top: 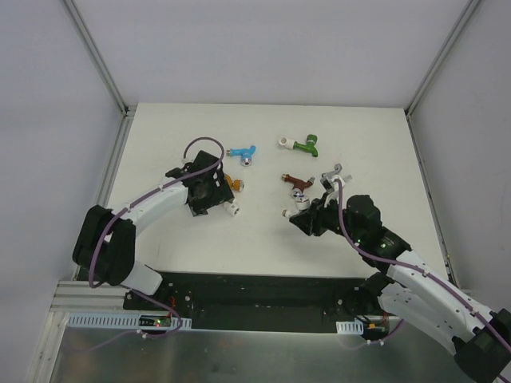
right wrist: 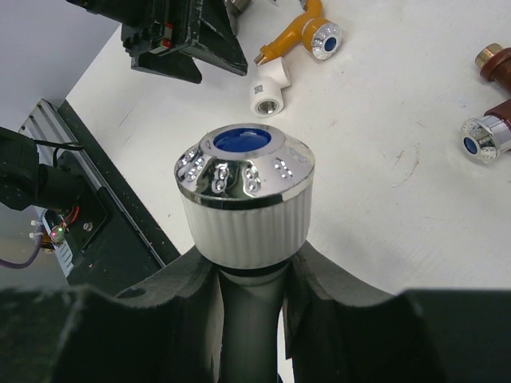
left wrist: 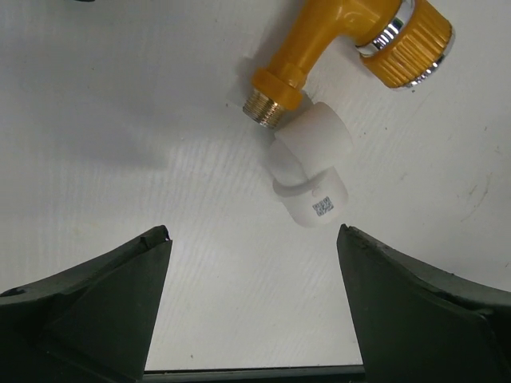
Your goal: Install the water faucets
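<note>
Faucets lie on the white bench (top: 239, 247): blue faucet (top: 242, 153), green faucet (top: 303, 146), brown faucet (top: 295, 181) and grey faucet (top: 332, 174) toward the far side. The left gripper (left wrist: 251, 255) hangs wide open, holding nothing, near the orange faucet (left wrist: 343, 40) and a white pipe fitting (left wrist: 311, 171) just beside its threaded end. The right gripper (right wrist: 251, 271) is clamped on the white faucet (right wrist: 243, 199), below its chrome-capped knob.
</note>
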Available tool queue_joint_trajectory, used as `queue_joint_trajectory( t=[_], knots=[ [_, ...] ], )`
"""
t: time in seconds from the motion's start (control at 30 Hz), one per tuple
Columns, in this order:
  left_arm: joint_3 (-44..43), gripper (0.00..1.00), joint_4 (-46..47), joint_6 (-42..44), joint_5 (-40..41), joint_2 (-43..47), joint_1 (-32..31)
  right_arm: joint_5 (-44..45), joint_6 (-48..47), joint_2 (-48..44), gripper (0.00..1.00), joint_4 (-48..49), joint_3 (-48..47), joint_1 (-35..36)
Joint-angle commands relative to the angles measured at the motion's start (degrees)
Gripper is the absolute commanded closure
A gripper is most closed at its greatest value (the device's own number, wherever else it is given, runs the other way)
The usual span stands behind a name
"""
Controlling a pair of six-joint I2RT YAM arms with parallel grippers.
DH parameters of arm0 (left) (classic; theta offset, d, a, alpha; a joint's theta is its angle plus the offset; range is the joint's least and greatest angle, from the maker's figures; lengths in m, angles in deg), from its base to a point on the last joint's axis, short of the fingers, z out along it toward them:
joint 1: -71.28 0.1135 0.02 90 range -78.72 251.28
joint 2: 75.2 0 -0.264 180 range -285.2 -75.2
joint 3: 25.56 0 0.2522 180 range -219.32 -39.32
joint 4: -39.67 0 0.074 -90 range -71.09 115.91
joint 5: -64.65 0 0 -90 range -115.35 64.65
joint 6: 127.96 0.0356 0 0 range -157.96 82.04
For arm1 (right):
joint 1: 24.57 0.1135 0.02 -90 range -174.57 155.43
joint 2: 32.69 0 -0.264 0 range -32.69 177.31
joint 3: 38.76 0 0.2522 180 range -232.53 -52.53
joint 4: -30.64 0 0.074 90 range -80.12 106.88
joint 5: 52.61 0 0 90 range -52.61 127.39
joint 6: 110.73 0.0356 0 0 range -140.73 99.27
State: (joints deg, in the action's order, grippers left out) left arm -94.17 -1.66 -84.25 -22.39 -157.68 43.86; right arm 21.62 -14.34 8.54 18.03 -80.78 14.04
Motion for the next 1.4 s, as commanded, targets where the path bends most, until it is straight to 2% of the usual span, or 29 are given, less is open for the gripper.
queue_joint_trajectory(
  t=[0.0, 0.23, 0.57, 1.07, 1.37],
  knots=[
    [-1.75, 0.13, 3.48, -8.9, 0.9, -4.09, -0.27, 0.21, -0.33, 0.6, 1.0, 2.02, -0.4, 0.06],
    [-5.7, 0.17, 4.9, -10.76, 3.54, -10.24, -0.35, 0.65, -0.42, 1.04, 1.0, 2.46, -0.14, 0.06],
    [-7.99, 0.23, 4.9, -10.76, 1.88, -17.1, -0.44, 1.09, -0.42, 0.52, 1.0, 2.98, 0.74, 0.06],
    [-7.03, 0.23, 4.9, -13.04, 0.29, -17.45, -2.55, 1.44, -0.5, 0.34, 1.0, 3.34, 1.18, 0.06],
    [-7.2, 0.3, 4.9, -16.56, 3.63, -19.12, -2.46, 1.0, -0.42, 0.78, 1.0, 4.47, 1.97, 0.06]
  ],
)
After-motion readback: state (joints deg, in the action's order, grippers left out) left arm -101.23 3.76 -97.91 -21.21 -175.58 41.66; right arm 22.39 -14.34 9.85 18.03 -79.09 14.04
